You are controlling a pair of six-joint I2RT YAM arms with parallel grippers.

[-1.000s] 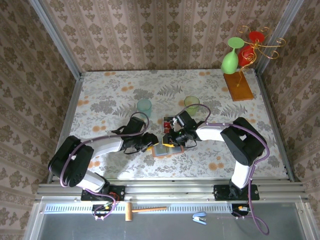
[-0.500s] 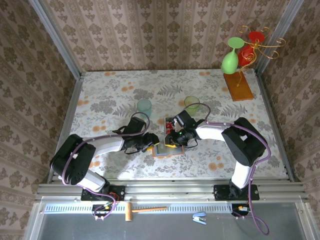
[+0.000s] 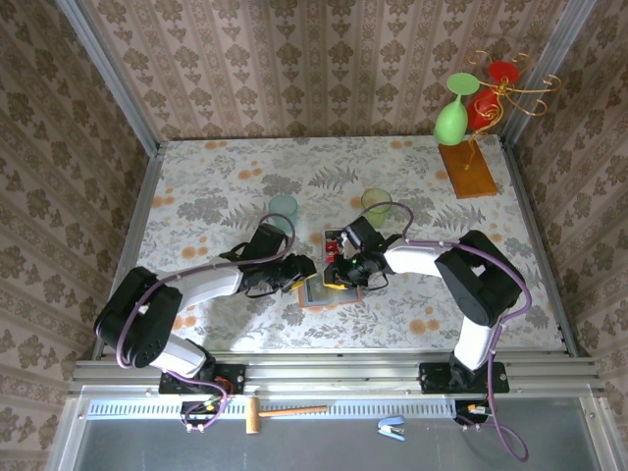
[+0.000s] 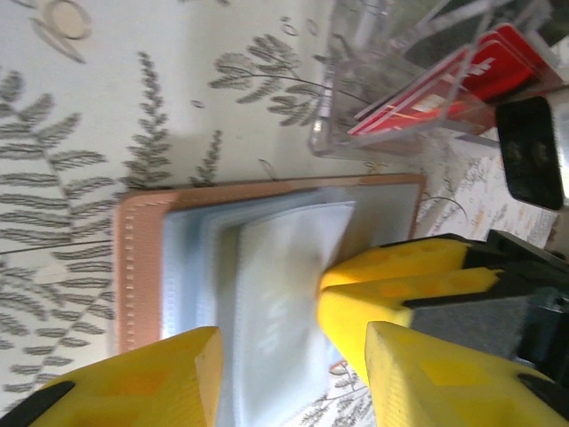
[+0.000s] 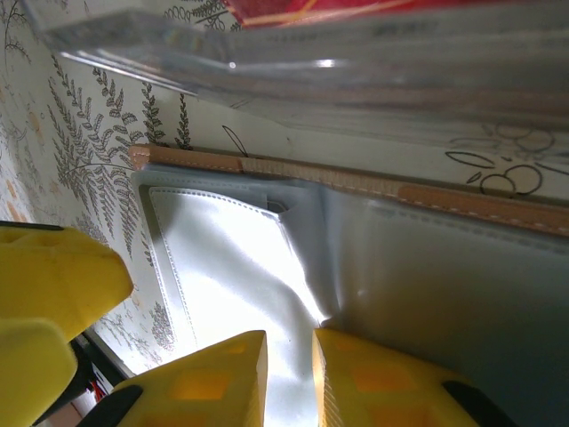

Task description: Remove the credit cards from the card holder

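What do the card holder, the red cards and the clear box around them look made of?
Card holder: tan leather or imitation, matte, with a stitched edge; the grey-blue pockets are smooth and slightly shiny.
Cards: thin, glossy red plastic, probably.
Box: clear rigid plastic, see-through with glints.

The card holder [image 3: 312, 294] is laid open and flat on the table [image 3: 206, 186], near the middle of its front part. A tan-brown leather border is seen around stacked pale grey-blue pockets, and the edge of one pocket is curled upward. The credit cards [image 4: 427, 89], red with white markings, are stood on edge and tilted in a clear plastic rack [image 4: 356, 133] just beside the card holder's far edge.
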